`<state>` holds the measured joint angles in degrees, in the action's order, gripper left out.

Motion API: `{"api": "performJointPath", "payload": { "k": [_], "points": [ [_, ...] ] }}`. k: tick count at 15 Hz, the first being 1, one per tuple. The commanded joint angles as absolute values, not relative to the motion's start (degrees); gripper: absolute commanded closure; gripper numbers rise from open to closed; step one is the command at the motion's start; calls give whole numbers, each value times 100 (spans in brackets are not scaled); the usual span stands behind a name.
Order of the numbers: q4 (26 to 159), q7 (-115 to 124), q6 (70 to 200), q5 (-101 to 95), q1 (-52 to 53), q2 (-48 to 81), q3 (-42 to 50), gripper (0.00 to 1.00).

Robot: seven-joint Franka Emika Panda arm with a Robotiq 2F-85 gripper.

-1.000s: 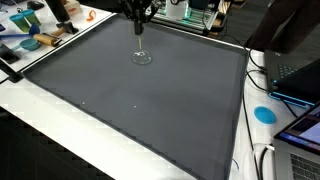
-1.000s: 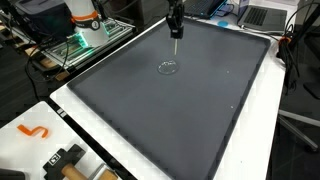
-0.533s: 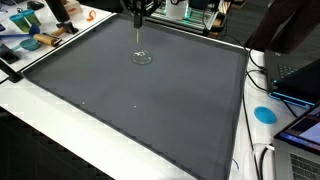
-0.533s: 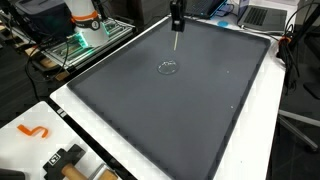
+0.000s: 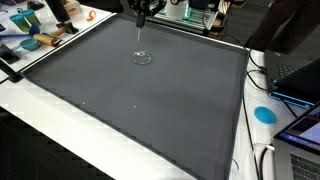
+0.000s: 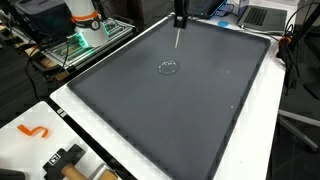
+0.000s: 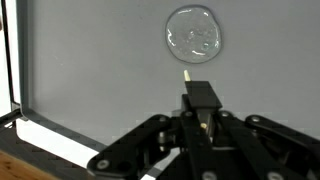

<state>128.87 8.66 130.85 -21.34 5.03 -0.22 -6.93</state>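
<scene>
Pinched together, the gripper [image 7: 204, 118] clamps a thin stick [image 7: 186, 74], which hangs straight down from between its fingers with its pale tip clear of the dark grey mat [image 5: 150, 110]. The arm is raised near the mat's far edge, wrist pointing down. A clear round puddle [image 7: 194, 35] lies flat on the mat, just beyond the stick's tip, apart from it.

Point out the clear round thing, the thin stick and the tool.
clear round thing [image 7: 193, 37]: wrist view, its middle.
thin stick [image 6: 179, 38]: in an exterior view, mid-shaft.
tool [image 7: 201, 116]: wrist view, between its fingertips, shut on the thin stick.
</scene>
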Motion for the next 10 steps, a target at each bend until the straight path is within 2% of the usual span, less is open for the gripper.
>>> {"api": "performJointPath", "payload": {
  "k": [1,10],
  "points": [
    [12858,978,13032,-2243,576,4,-700,97],
    [12865,2878,12905,-3835,1080,391,-1039,97]
  ]
}}
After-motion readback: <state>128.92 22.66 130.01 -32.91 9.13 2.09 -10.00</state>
